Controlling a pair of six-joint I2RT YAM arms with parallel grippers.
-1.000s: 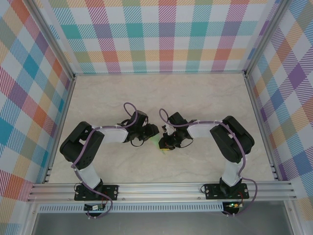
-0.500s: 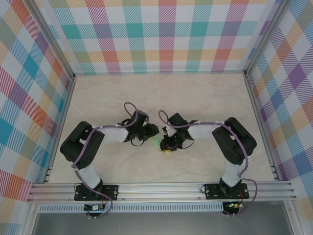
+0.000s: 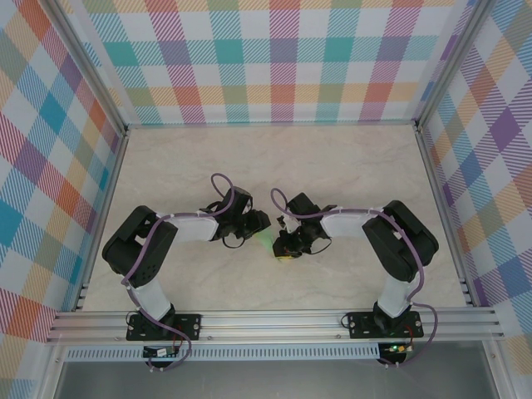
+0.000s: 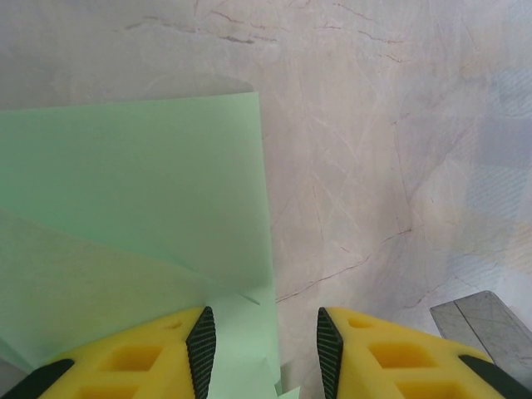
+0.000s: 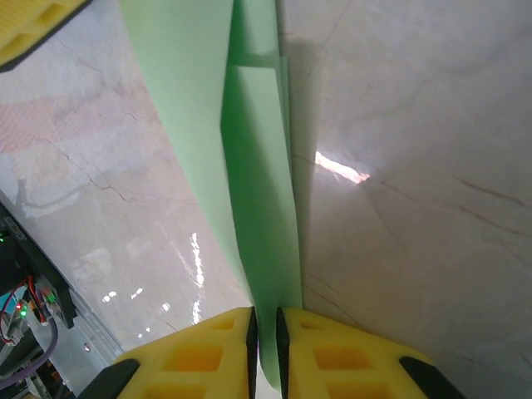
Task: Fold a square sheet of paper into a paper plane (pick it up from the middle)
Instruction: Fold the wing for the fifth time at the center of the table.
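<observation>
Right gripper (image 5: 264,324) pinches thin pale mint-green folded paper sheet (image 5: 253,208), frame bottom.
Left gripper (image 4: 262,337) jaws spread, sheet corner between them.

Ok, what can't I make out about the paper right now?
Left wrist: paper runs off the left and bottom edges, partly behind the left gripper.
Right wrist: paper leaves the top edge; right gripper hides its pinched end.
Top view: both grippers cover most of it; folds too small to read.

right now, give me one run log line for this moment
left fingers: open, paper edge between | right fingers: shut on folded paper | stage: mid-fold
</observation>
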